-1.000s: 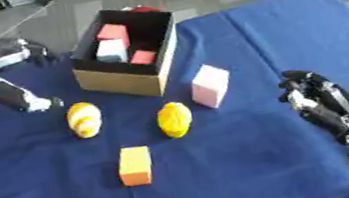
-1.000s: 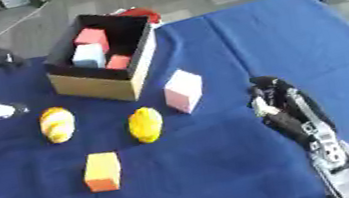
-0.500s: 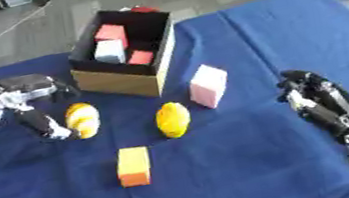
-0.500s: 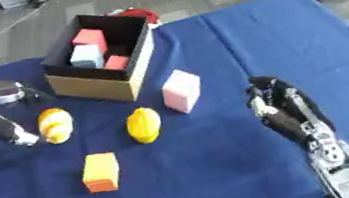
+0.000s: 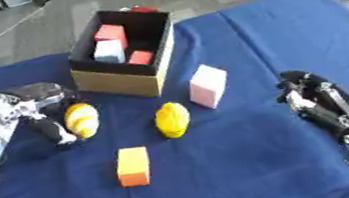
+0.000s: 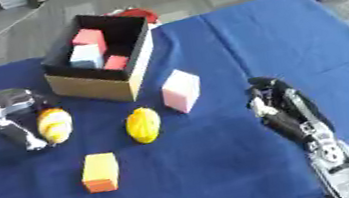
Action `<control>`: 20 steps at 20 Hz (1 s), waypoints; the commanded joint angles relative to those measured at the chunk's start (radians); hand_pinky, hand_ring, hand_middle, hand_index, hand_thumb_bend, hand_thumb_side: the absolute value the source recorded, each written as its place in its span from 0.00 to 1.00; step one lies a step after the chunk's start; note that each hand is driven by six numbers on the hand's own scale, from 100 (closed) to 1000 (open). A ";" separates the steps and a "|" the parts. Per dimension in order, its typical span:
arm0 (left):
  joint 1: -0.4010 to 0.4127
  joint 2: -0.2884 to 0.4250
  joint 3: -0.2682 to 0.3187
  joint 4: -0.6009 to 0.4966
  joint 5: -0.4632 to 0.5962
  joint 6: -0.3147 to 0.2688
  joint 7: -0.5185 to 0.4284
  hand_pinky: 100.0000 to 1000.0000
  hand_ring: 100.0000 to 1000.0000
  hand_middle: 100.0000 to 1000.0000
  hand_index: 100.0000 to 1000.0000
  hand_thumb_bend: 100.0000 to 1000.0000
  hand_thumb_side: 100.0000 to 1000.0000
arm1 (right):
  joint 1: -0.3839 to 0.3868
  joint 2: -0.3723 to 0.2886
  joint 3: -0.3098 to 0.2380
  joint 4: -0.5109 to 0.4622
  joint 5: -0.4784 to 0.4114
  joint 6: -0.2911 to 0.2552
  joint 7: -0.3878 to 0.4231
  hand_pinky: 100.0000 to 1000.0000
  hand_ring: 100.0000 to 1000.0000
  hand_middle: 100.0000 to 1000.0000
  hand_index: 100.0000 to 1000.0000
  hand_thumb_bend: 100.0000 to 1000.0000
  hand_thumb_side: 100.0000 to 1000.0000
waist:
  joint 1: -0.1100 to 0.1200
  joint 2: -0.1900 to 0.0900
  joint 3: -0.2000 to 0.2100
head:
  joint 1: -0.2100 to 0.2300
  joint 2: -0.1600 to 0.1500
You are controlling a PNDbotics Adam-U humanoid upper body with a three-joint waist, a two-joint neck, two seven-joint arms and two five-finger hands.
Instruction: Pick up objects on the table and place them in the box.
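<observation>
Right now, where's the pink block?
The pink block stands mid-table in the left eye view, right of the open cardboard box and just up-right of the yellow lemon-shaped object.

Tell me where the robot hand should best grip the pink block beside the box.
Probably across the pink block on its two broad flat faces, coming down from above. It stands upright and apart from the box and the yellow fruit, so its top and sides are free.
</observation>
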 commanded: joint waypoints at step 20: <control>-0.176 -0.046 0.096 -0.169 0.092 0.189 0.210 0.61 0.45 0.40 0.61 0.15 0.06 | -0.004 -0.013 0.001 -0.005 0.004 -0.002 0.011 0.71 0.58 0.63 0.79 0.00 0.33 | -0.007 -0.035 -0.010 | 0.003 0.003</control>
